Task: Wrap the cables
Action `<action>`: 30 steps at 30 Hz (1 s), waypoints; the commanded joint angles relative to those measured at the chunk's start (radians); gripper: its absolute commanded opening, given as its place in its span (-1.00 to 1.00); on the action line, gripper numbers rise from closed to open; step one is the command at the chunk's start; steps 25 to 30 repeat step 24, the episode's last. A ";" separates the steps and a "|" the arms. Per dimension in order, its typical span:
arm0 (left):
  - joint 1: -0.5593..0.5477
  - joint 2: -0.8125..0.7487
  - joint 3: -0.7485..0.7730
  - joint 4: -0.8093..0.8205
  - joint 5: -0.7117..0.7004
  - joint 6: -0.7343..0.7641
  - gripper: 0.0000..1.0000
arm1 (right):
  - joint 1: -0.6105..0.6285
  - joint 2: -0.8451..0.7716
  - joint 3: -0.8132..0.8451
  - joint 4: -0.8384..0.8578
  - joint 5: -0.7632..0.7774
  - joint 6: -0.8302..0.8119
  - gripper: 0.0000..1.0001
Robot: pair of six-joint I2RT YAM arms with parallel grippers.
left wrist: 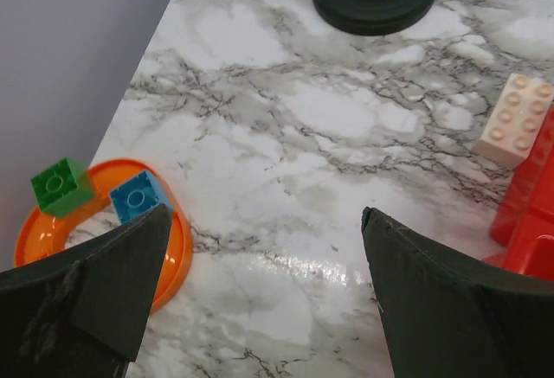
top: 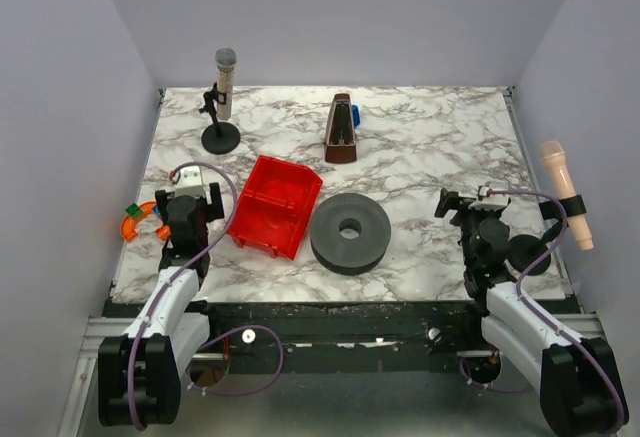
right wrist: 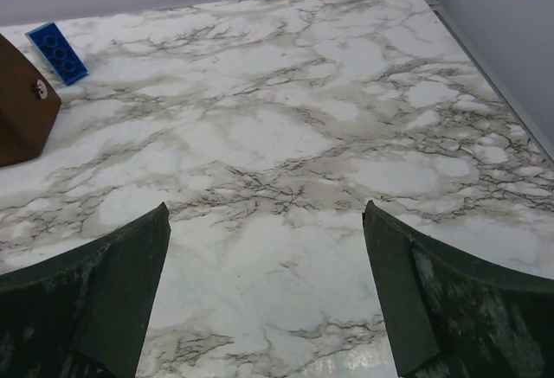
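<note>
No thin white cable shows in any view; the cables in view are purple. The black round spool (top: 350, 232) lies flat in the middle of the marble table, with a hole in its centre. My left gripper (top: 190, 195) is open and empty at the left, over bare marble (left wrist: 266, 214), beside an orange curved tray (left wrist: 177, 248). My right gripper (top: 468, 207) is open and empty at the right, also over bare marble (right wrist: 266, 208). Both are apart from the spool.
A red bin (top: 275, 205) stands left of the spool. A brown metronome (top: 341, 129) and a blue brick (right wrist: 56, 52) are at the back. A microphone on a stand (top: 222, 97) is back left, a beige microphone (top: 567, 192) at the right edge. A cream brick (left wrist: 515, 118) lies by the bin.
</note>
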 commanded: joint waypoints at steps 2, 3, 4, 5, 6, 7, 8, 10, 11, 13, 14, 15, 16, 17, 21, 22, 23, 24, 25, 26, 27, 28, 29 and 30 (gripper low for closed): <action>0.014 -0.023 -0.097 0.333 -0.100 -0.083 0.98 | -0.004 0.058 -0.087 0.310 0.084 -0.024 1.00; 0.014 -0.017 -0.095 0.328 -0.105 -0.097 0.98 | -0.004 0.072 -0.089 0.323 0.082 -0.021 1.00; 0.014 -0.010 -0.094 0.328 -0.100 -0.108 0.98 | -0.004 0.087 -0.089 0.330 0.073 -0.017 1.00; 0.014 -0.006 -0.094 0.328 -0.094 -0.117 0.98 | -0.004 0.099 -0.089 0.339 0.064 -0.014 1.00; 0.014 -0.001 -0.097 0.328 -0.085 -0.125 0.98 | -0.004 0.113 -0.092 0.357 0.058 -0.011 1.00; 0.014 0.002 -0.101 0.334 -0.074 -0.128 0.98 | -0.004 0.122 -0.098 0.380 0.052 -0.014 1.00; 0.014 0.003 -0.107 0.342 -0.065 -0.129 0.98 | -0.004 0.124 -0.103 0.389 0.042 -0.012 1.00; 0.014 0.008 -0.124 0.372 -0.057 -0.131 0.98 | -0.004 0.119 -0.106 0.397 0.033 -0.014 1.00; 0.014 0.011 -0.132 0.385 -0.053 -0.128 0.98 | -0.006 0.123 -0.106 0.397 0.032 -0.014 1.00; 0.014 0.019 -0.135 0.389 -0.045 -0.128 0.98 | -0.004 0.129 -0.103 0.399 0.036 -0.014 1.00; 0.014 0.023 -0.135 0.391 -0.040 -0.126 0.98 | -0.004 0.130 -0.103 0.397 0.036 -0.014 1.00; 0.012 0.028 -0.136 0.393 -0.039 -0.126 0.98 | -0.004 0.130 -0.103 0.397 0.038 -0.012 1.00; 0.014 0.029 -0.135 0.397 -0.037 -0.125 0.98 | -0.004 0.127 -0.103 0.397 0.039 -0.011 1.00; 0.014 0.031 -0.136 0.399 -0.036 -0.122 0.97 | -0.004 0.127 -0.104 0.397 0.045 -0.011 1.00; 0.014 0.034 -0.138 0.403 -0.039 -0.123 0.96 | -0.004 0.127 -0.103 0.396 0.047 -0.008 1.00; 0.014 0.037 -0.132 0.397 -0.046 -0.126 0.96 | -0.004 0.130 -0.101 0.396 0.044 -0.008 1.00; 0.014 0.039 -0.123 0.386 -0.057 -0.137 0.96 | -0.004 0.133 -0.100 0.394 0.041 -0.009 1.00; 0.014 0.046 -0.111 0.371 -0.072 -0.149 0.97 | -0.004 0.135 -0.098 0.394 0.038 -0.012 1.00; 0.014 0.046 -0.111 0.371 -0.072 -0.149 0.97 | -0.004 0.135 -0.098 0.394 0.038 -0.012 1.00; 0.014 0.046 -0.111 0.371 -0.072 -0.149 0.97 | -0.004 0.135 -0.098 0.394 0.038 -0.012 1.00; 0.014 0.046 -0.111 0.371 -0.072 -0.149 0.97 | -0.004 0.135 -0.098 0.394 0.038 -0.012 1.00; 0.014 0.046 -0.111 0.371 -0.072 -0.149 0.97 | -0.004 0.135 -0.098 0.394 0.038 -0.012 1.00; 0.014 0.046 -0.111 0.371 -0.072 -0.149 0.97 | -0.004 0.135 -0.098 0.394 0.038 -0.012 1.00; 0.014 0.046 -0.111 0.371 -0.072 -0.149 0.97 | -0.004 0.135 -0.098 0.394 0.038 -0.012 1.00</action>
